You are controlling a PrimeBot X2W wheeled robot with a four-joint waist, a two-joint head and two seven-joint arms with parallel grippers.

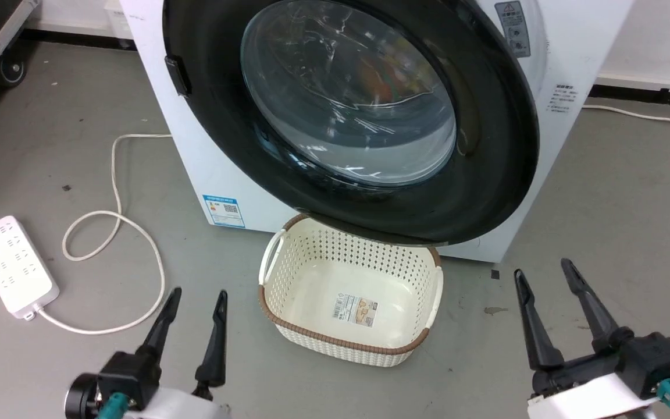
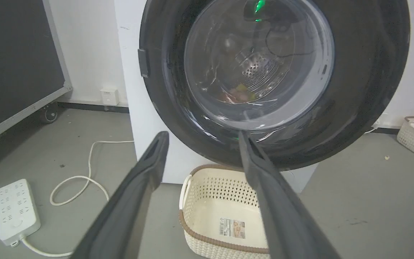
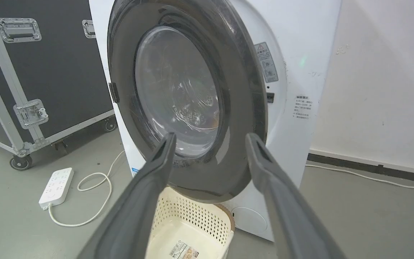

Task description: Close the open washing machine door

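grey floor [image 1: 602, 203], white wall [image 1: 660, 35] behind. washing machine [image 1: 207, 163] stands at centre, white, blue label [image 1: 224, 210] low on its front. washing machine door [image 1: 486, 145] not shut: hinged on the left as the head view has it, its right edge standing off the front panel, glass bowl facing the robot. right wrist view shows the gap, with the latch slot [image 3: 270, 97] on the panel beside it. cream perforated basket [image 1: 335, 346] on the floor just before the machine, its far rim under the door's lower edge, a sticker on its bottom. left gripper [image 1: 200, 291] low left, fingers apart, holding nothing, well clear of the door. right gripper [image 1: 542, 267] low right, fingers likewise spread and bare. white power strip [image 1: 12, 265] and looped cord [image 1: 117, 174] on the floor left of the machine. black wheeled case [image 3: 49, 64] beyond.
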